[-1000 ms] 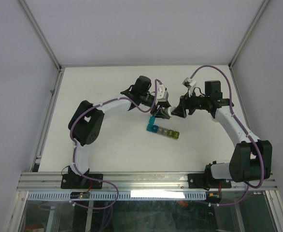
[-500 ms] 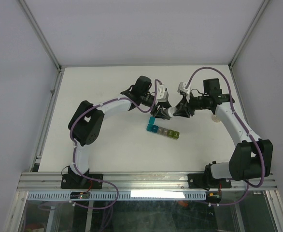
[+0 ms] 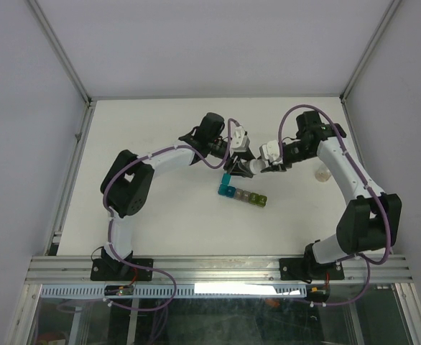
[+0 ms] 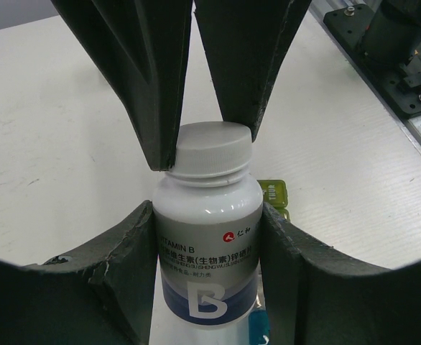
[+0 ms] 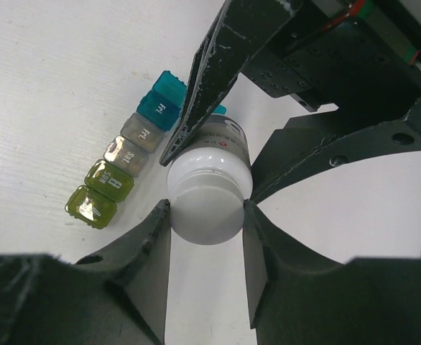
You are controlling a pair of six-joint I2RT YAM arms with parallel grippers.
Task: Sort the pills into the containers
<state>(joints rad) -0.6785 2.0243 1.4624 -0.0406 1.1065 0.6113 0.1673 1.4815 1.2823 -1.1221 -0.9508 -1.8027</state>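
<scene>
A white pill bottle (image 4: 209, 244) with a blue "Vitamin B" label is held between my grippers above the table. My left gripper (image 4: 209, 251) is shut on its body; in the top view that gripper (image 3: 241, 167) is at the table's middle. My right gripper (image 5: 207, 215) is shut on the bottle's white cap (image 5: 209, 201), both fingers touching it; it shows from above (image 3: 263, 167) too. The containers (image 3: 243, 195) lie just in front of the bottle, a strip of blue, teal, grey and yellow-green compartments (image 5: 128, 165). The blue end's lid (image 5: 169, 85) stands open. No loose pills show.
A small pale round object (image 3: 322, 173) lies on the white table beside the right arm. Aluminium rails (image 3: 218, 269) run along the near edge, and white walls close in the back and sides.
</scene>
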